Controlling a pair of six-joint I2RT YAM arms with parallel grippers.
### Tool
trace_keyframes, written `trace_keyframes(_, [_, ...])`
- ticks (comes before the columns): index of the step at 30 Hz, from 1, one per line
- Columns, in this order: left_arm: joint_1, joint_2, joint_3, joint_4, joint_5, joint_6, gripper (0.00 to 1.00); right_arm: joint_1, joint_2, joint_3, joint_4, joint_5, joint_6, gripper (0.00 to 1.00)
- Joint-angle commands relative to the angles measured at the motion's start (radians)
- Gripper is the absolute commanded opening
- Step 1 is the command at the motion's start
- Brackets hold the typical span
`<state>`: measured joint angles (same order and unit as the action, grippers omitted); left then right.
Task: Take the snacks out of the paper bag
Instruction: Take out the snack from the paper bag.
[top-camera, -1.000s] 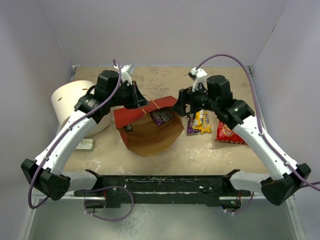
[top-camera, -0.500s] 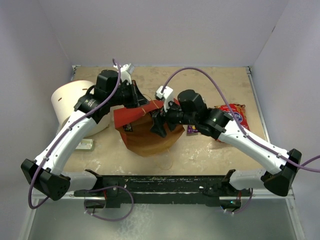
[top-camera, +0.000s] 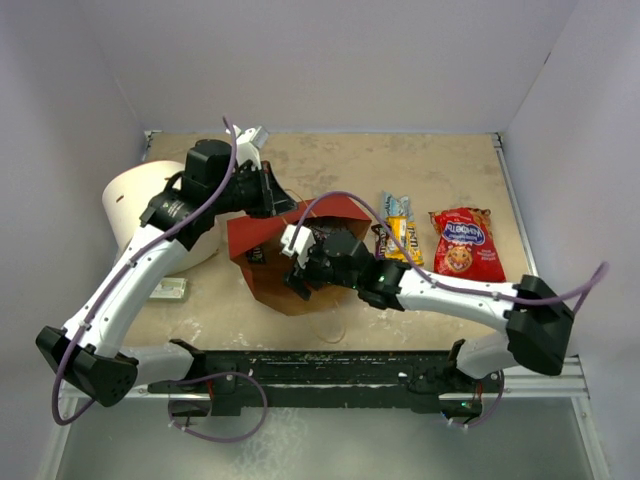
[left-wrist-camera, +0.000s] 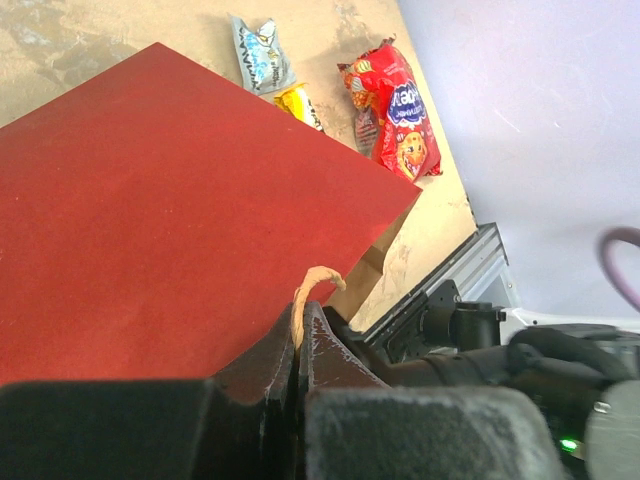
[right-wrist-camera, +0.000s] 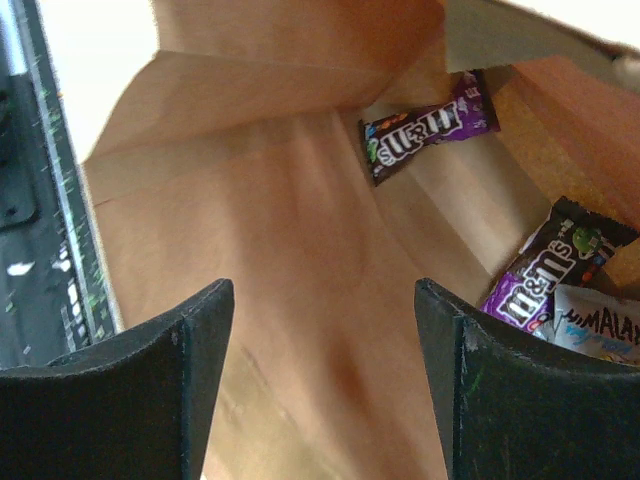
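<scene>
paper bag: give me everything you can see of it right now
The paper bag is red outside and plain brown, creased paper inside. It lies tipped on the table, its mouth open toward the right arm. The left gripper is shut on its thin string handle. The open right gripper sits at the mouth, gripping nothing. Inside lie a purple packet, M&M's packs and a light-blue pack.

On the tan table we see the paper bag, a white tub and a small flat box. Rightward lie a yellow pack and a red cookie bag.
</scene>
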<state>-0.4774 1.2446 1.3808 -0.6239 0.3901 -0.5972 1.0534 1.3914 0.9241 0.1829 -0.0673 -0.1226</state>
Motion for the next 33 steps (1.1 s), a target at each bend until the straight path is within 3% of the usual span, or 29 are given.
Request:
trace_keyframes(1, [0.01, -0.054, 0.014, 0.032, 0.03, 0.012, 0.0, 0.002, 0.083, -0.103, 0.465, 0.138, 0.23, 0.73])
trace_keyframes(3, [0.01, -0.064, -0.007, 0.046, 0.042, 0.009, 0.0, 0.015, 0.15, -0.118, 0.598, 0.194, 0.29, 0.72])
trace_keyframes(11, [0.01, -0.068, -0.017, 0.081, 0.056, 0.031, 0.0, 0.029, 0.445, -0.007, 0.83, 0.403, 0.385, 0.71])
trace_keyframes(19, [0.01, -0.043, -0.003, 0.139, 0.116, 0.028, 0.0, 0.029, 0.617, 0.123, 0.863, 0.438, 0.458, 0.67])
trace_keyframes(23, [0.01, -0.047, -0.001, 0.15, 0.126, 0.049, 0.0, 0.028, 0.669, 0.143, 0.889, 0.351, 0.439, 0.59])
trace_keyframes(27, [0.01, -0.042, 0.021, 0.133, 0.116, 0.088, 0.0, 0.029, 0.671, 0.142, 0.871, 0.195, 0.342, 0.6])
trace_keyframes(33, [0.01, -0.059, 0.02, 0.051, 0.078, 0.148, 0.0, 0.026, 0.557, -0.027, 0.908, -0.035, -0.062, 0.61])
